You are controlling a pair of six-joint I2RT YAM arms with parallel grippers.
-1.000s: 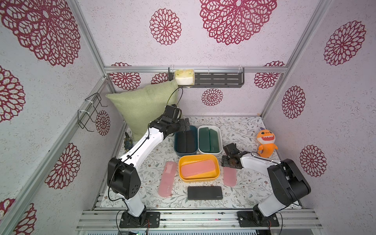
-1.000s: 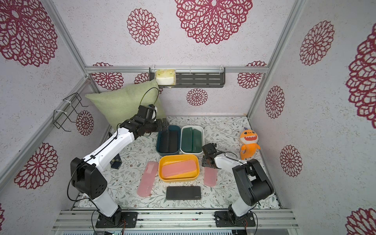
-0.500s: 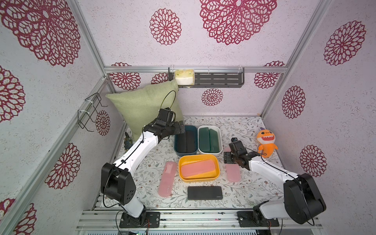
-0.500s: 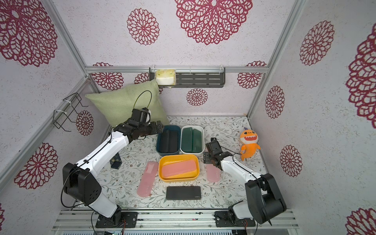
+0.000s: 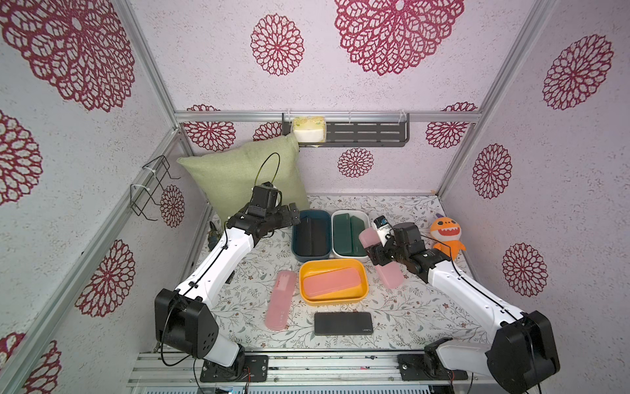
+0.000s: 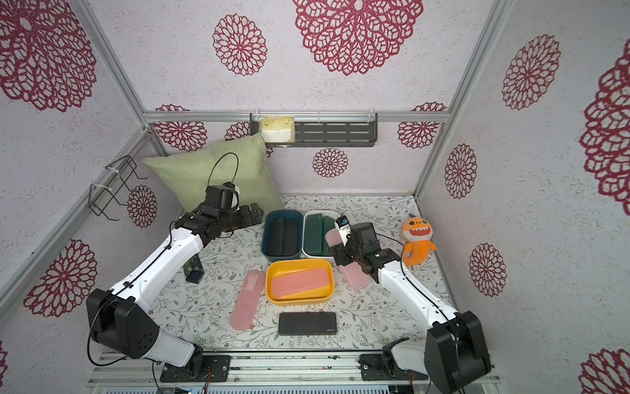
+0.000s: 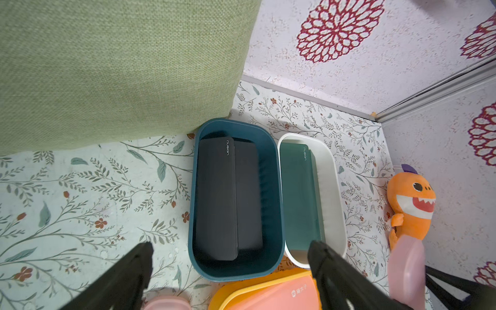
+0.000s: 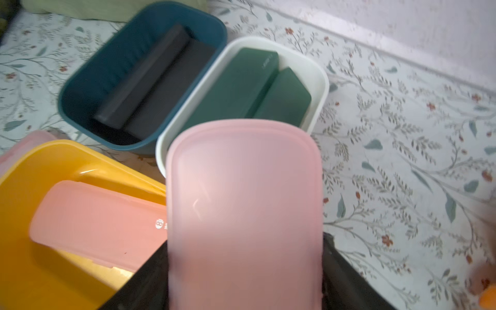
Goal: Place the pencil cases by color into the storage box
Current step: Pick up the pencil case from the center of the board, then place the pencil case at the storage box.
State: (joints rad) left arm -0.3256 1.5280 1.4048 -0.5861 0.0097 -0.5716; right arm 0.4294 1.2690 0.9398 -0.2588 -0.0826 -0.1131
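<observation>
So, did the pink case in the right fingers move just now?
Yes. The pink case tipped up and shifted toward the white bin, now overlapping its rim.

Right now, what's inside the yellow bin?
One pink pencil case lies diagonally in the yellow bin, filling most of the floor. The case covers whatever might sit beneath it, so I can't tell if anything else is there.

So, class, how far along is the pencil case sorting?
Done: two flat black cases in the blue bin, at least two dark green cases in the white bin, one pink case in the yellow bin. In hand: the right gripper holds a translucent pink case. Remaining: a loose pink case, a loose black case.
</observation>
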